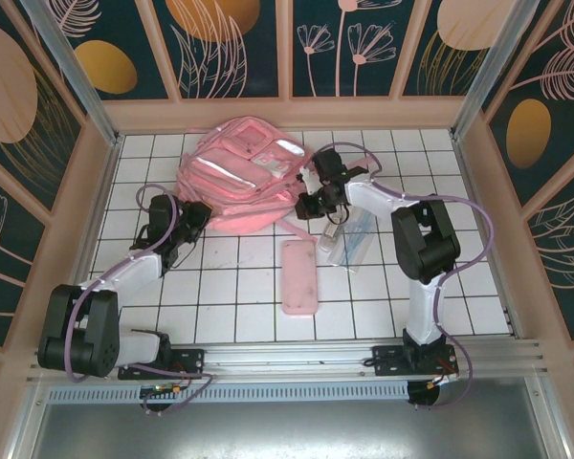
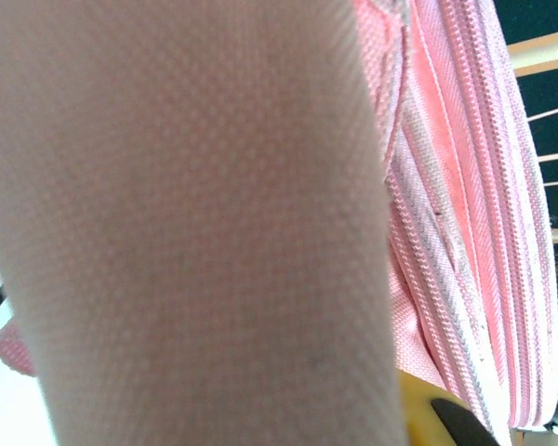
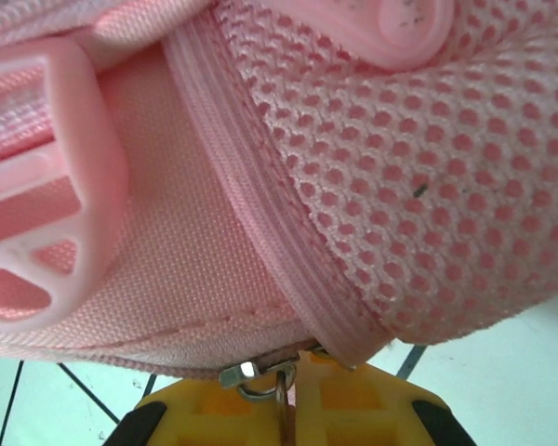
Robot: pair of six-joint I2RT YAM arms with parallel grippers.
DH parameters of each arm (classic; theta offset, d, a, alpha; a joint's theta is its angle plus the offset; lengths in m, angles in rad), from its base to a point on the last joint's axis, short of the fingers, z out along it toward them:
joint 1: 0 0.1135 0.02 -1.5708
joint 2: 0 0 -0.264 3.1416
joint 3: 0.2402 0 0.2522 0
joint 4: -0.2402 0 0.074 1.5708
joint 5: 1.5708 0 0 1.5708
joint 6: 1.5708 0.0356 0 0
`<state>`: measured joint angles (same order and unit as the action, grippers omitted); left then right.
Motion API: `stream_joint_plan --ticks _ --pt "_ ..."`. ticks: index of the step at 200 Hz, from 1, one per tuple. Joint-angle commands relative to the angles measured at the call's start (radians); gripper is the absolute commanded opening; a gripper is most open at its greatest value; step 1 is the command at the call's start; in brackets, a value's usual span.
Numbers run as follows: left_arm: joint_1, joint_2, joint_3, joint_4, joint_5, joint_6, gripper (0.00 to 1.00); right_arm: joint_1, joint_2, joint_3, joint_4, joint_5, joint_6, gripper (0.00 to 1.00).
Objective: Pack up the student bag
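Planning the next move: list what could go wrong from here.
1. The right gripper pinches only the small zipper pull; it could slip.
2. The student bag lies limp, so pulling may drag it instead of unzipping.
3. The clear plastic packet lies beside the right arm; a swing could knock it.

The left arm (image 1: 124, 273) reaches from its base at the near left corner, its white forearm lying low and slanting forward and to the right. Its black wrist is bent so that the left gripper (image 1: 193, 218) points rightward. In the left wrist view a sliver of one yellow pad (image 2: 417, 416) shows at the lower edge, and how the jaws stand cannot be told. The right arm (image 1: 423, 247) rises from its base at the near right, folds at the black elbow and stretches its white forearm forward and to the left. The right gripper (image 1: 309, 204) is angled downward. In the right wrist view its yellow fingertips (image 3: 372, 409) are pressed together on a metal zipper pull (image 3: 281, 388).
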<state>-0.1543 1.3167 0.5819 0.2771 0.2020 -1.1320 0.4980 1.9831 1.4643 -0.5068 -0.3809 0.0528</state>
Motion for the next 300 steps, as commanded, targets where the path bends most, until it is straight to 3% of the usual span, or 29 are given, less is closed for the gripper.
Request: stream_joint_plan --ticks 1,14,31,39,42,45,54,60,72,88,112,156,183,213,234,240,272,300 --pt "0.065 -0.027 0.066 0.034 -0.112 0.098 0.00 -0.063 -0.005 0.046 -0.057 0.272 0.014 0.00" --pt "0.065 -0.012 0.079 0.011 -0.107 0.116 0.00 -0.055 -0.033 0.019 -0.002 0.142 0.009 0.00" --pt "0.065 0.003 0.089 -0.023 -0.108 0.152 0.00 -0.055 -0.077 -0.028 0.045 -0.077 0.016 0.38" --pt "0.065 0.007 0.099 -0.055 -0.120 0.176 0.25 -0.057 -0.096 -0.049 0.058 -0.129 0.025 0.51" --pt "0.066 0.007 0.104 -0.072 -0.126 0.186 0.39 -0.057 -0.105 -0.057 0.062 -0.138 0.029 0.68" --pt "0.066 0.007 0.110 -0.094 -0.132 0.193 0.55 -0.057 -0.112 -0.065 0.064 -0.144 0.031 0.78" --pt "0.065 0.005 0.130 -0.164 -0.171 0.208 0.87 -0.059 -0.137 -0.088 0.075 -0.143 0.040 0.89" --pt "0.065 -0.003 0.140 -0.204 -0.196 0.225 0.98 -0.060 -0.151 -0.100 0.083 -0.132 0.048 0.92" --pt "0.065 -0.027 0.144 -0.254 -0.239 0.253 0.99 -0.067 -0.173 -0.118 0.109 -0.080 0.085 0.95" --pt "0.065 -0.079 0.136 -0.290 -0.301 0.291 0.99 -0.076 -0.174 -0.115 0.153 -0.034 0.167 0.92" --pt "0.064 -0.147 0.134 -0.321 -0.366 0.363 0.99 -0.066 -0.130 -0.095 0.265 -0.072 0.338 0.76" --pt "0.016 -0.108 0.158 -0.290 -0.232 0.368 0.99 0.004 -0.021 -0.045 0.449 0.000 0.551 0.57" --pt "-0.056 -0.026 0.167 -0.249 -0.209 0.339 0.99 0.011 0.090 0.041 0.459 0.045 0.606 0.54" --pt "-0.066 0.048 0.135 -0.180 -0.190 0.308 0.99 0.005 0.188 0.080 0.548 0.043 0.658 0.54" --pt "-0.065 0.091 0.116 -0.171 -0.235 0.331 0.99 0.001 0.248 0.139 0.574 0.032 0.676 0.53" --pt "-0.066 0.105 0.118 -0.178 -0.246 0.339 0.99 -0.001 0.259 0.153 0.575 0.033 0.681 0.49" --pt "-0.064 0.163 0.142 -0.186 -0.300 0.391 0.99 -0.004 0.241 0.156 0.605 -0.016 0.687 0.01" --pt "-0.051 0.262 0.207 -0.156 -0.335 0.438 0.99 0.000 0.150 0.068 0.656 -0.078 0.716 0.00"
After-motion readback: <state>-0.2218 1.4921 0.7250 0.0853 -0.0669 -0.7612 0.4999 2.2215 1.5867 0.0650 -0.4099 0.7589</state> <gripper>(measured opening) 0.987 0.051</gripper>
